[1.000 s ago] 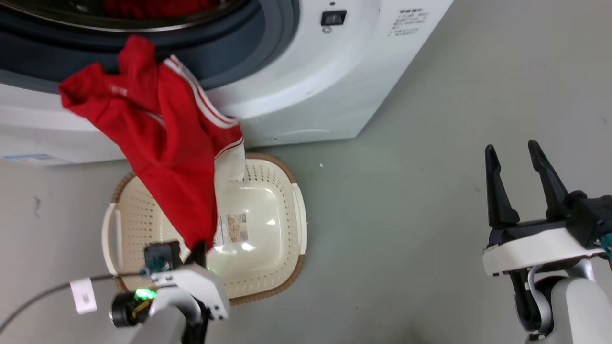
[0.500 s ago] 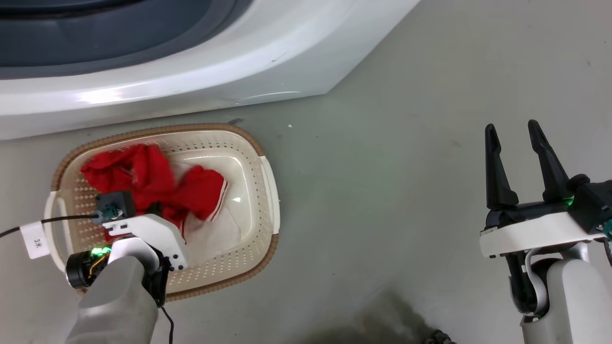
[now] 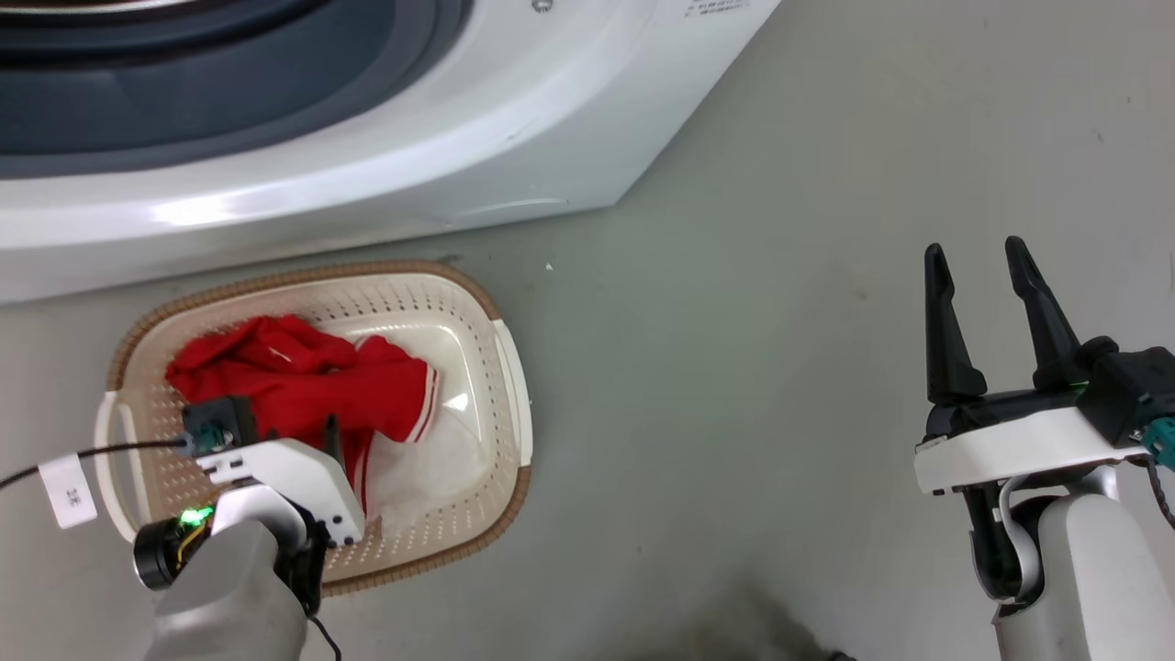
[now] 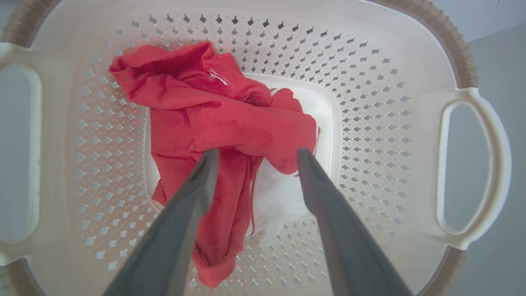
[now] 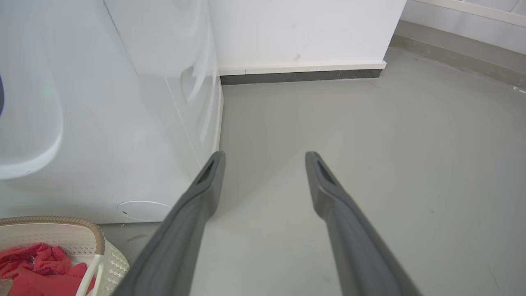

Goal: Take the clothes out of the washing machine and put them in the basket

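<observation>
Red garment with white-striped trim (image 4: 230,123), dangling a second ago, is now lying inside cream perforated plastic basket (image 4: 411,102). Left pincer (image 4: 254,154) hovering released above it; right pincer (image 3: 973,248) released too. Transfer looking done.

You get little to read here. White tag (image 3: 66,491) on cable (image 3: 110,452), head view lower left: short mark, starts with what looks like 3, rest unclear. Washing machine (image 3: 459,138) front, top edge: small print (image 3: 716,5), too tiny for you to read.

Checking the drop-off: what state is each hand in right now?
Left hand: open, holding nothing, over the clothes in the basket.
Right hand: open, empty.
</observation>
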Controlling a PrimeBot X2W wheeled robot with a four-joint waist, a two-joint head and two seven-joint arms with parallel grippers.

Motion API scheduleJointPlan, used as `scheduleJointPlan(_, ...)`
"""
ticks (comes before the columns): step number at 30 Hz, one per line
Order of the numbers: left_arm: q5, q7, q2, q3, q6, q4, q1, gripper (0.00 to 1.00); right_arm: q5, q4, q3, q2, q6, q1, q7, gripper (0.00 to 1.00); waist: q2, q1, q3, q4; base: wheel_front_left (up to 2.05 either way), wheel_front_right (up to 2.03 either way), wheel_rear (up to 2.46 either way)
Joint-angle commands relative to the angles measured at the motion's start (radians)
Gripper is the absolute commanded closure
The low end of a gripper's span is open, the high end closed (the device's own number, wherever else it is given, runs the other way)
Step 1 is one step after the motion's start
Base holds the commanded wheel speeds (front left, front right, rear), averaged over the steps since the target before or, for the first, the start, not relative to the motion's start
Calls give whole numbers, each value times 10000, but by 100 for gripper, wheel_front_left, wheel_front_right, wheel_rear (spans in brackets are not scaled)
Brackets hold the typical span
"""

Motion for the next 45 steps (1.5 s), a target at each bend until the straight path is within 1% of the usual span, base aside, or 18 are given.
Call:
scheduleJointPlan(1,4,-129,-63,3,-14,29,207,0,-61,62,6,0,-7,-48,-34,0,-1,-1,-519,156,0,0,0)
scheduleJointPlan(6,37,-345,-222,45,-180,-382,618,0,-223,110,-42,2,-7,190,73,0,-1,-1,-1392,452,0,0,0)
scheduleJointPlan(10,342,-356,-216,308,94,-1773,1118,0,-356,48,-80,0,-7,355,196,0,-1,-1,-1973,748,0,0,0)
scheduleJointPlan(18,1433,-353,-484,1145,525,-4685,2459,0,-538,-202,-128,0,-7,834,553,0,-1,-1,-2868,1190,0,0,0)
scheduleJointPlan(24,2351,-354,-810,1784,629,-6872,3352,0,-643,-386,-165,2,-7,1136,787,0,-1,-1,-3306,1420,0,0,0)
scheduleJointPlan(30,3149,-353,-1013,2191,529,-8718,3888,0,-609,-540,-112,0,-7,1377,927,0,-1,-1,-3604,1563,0,0,0)
scheduleJointPlan(32,3300,-355,-1034,2243,476,-9044,3925,0,-572,-574,-70,2,-7,1451,969,0,-1,-1,-3667,1553,0,0,0)
scheduleJointPlan(36,3530,-355,-741,2330,310,-9268,3535,0,-480,-614,37,-1,-7,1488,993,0,-1,-1,-3659,1376,0,0,0)
scheduleJointPlan(40,3614,-264,-424,2335,176,-9028,2863,0,-344,-631,119,2,-7,1404,921,0,-1,-1,-3426,1073,0,0,0)
scheduleJointPlan(45,3509,84,172,2455,-80,-8644,1631,0,-131,-534,240,2,-7,1132,713,0,-1,-1,-2918,540,0,0,0)
